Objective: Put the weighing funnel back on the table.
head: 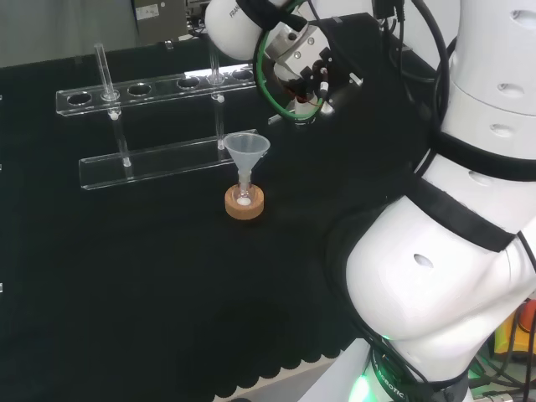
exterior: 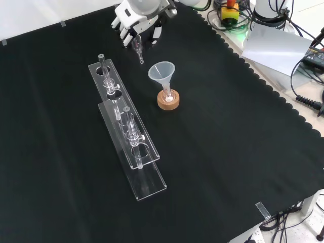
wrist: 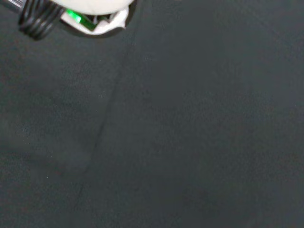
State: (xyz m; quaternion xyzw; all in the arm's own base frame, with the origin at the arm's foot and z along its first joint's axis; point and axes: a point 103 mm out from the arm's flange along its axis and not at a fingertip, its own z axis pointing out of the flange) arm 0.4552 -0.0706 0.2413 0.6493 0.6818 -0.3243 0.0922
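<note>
Front view: the hand (exterior: 132,23) hangs near the tabletop's (exterior: 228,152) top edge, fingers curled round the weighing funnel (exterior: 137,49), whose stem points down and appears clear of the cloth. The piece is beside the funnel (exterior: 161,73) on its cork ring (exterior: 168,101), not touching it. Assessment: placement not yet done; lowering onto bare cloth and release are outstanding

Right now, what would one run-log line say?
hand | gripping weighing funnel | stem pointing down | not yet released
</note>
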